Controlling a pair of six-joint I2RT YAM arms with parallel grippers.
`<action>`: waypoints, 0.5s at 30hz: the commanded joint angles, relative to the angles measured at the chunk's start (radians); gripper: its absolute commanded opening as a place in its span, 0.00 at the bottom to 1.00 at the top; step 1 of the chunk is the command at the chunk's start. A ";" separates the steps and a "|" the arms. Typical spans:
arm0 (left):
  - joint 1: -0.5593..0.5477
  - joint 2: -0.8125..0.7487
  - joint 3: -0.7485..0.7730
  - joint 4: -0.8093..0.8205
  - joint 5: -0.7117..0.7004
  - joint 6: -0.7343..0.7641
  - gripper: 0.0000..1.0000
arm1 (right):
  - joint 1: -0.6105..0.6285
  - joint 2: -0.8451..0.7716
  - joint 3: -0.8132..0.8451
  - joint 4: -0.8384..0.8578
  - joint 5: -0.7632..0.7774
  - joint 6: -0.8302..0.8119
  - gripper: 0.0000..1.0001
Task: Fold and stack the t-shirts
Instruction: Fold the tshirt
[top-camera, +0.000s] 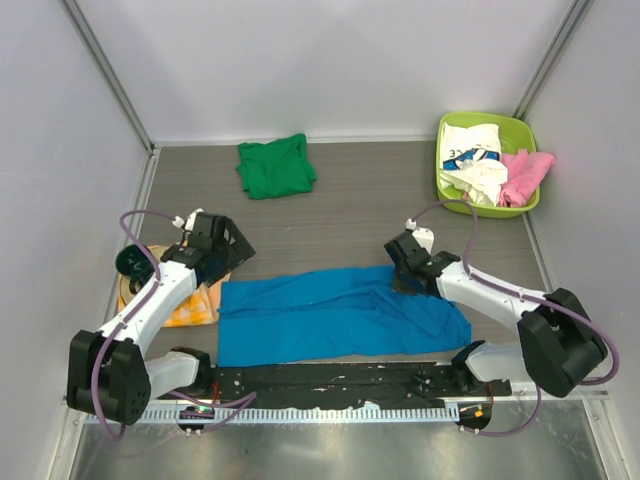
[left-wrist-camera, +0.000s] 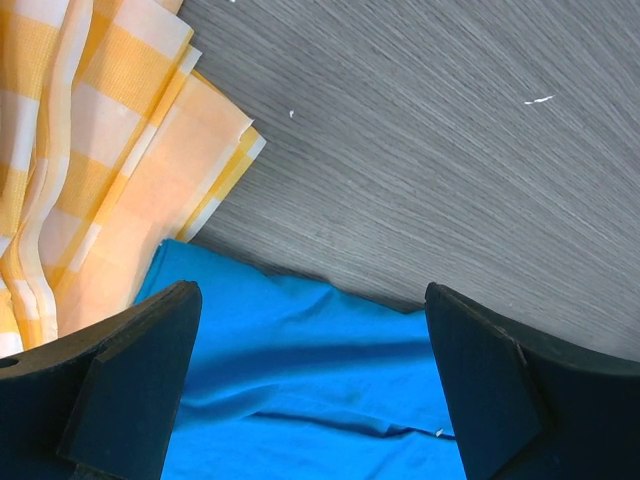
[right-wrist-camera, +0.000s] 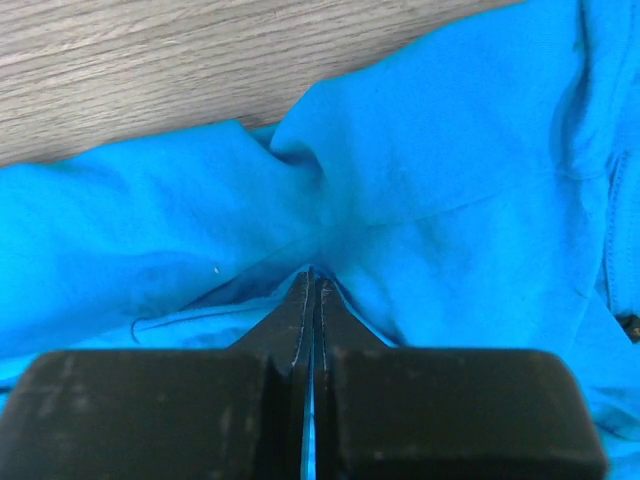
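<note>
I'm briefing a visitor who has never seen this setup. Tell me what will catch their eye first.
The blue t-shirt spreads across the near middle of the table, the right tool shut on a fold inside its far edge. The left tool hangs open over its left corner, beside a yellow checked cloth. A green t-shirt lies at the back, a lime basket far right.

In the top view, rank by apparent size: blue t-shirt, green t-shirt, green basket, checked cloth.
1. blue t-shirt
2. green basket
3. green t-shirt, folded
4. checked cloth, partly hidden, so its true size is unsure
</note>
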 joint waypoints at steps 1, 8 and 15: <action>-0.003 -0.039 -0.012 0.023 -0.004 0.006 0.98 | 0.019 -0.121 0.019 -0.052 0.016 0.003 0.01; -0.005 -0.062 -0.026 0.025 0.009 -0.011 0.98 | 0.117 -0.167 0.100 -0.207 -0.056 -0.031 0.01; -0.011 -0.112 -0.038 0.020 0.004 -0.021 0.98 | 0.273 -0.189 0.085 -0.276 -0.194 -0.017 0.01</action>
